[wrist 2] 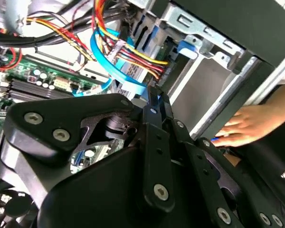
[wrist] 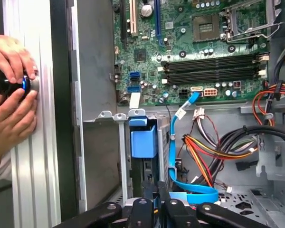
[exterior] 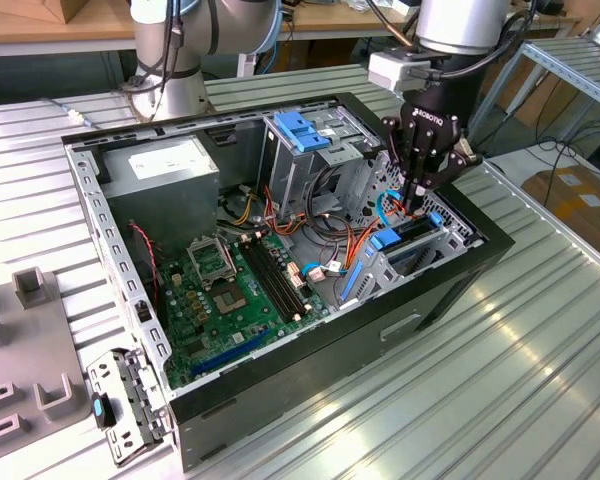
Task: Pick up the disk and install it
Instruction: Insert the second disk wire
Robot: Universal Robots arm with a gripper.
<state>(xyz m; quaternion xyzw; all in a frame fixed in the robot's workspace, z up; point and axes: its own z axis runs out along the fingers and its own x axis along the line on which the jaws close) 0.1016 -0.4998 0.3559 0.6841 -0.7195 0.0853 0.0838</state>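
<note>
Black metal gripper (exterior: 417, 195) fingers pinched narrow on flat blue-railed disk (exterior: 416, 226) in bay.

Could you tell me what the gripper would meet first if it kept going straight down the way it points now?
Probably the disk in its bay: the gripper points down right over it, though depth is unclear.

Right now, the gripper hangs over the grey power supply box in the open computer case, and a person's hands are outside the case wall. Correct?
Not quite. In the exterior view the gripper hangs over the drive bay with blue plastic parts, far from the grey power supply box. The rest holds: the computer case is open and the hands are outside its wall.
</note>
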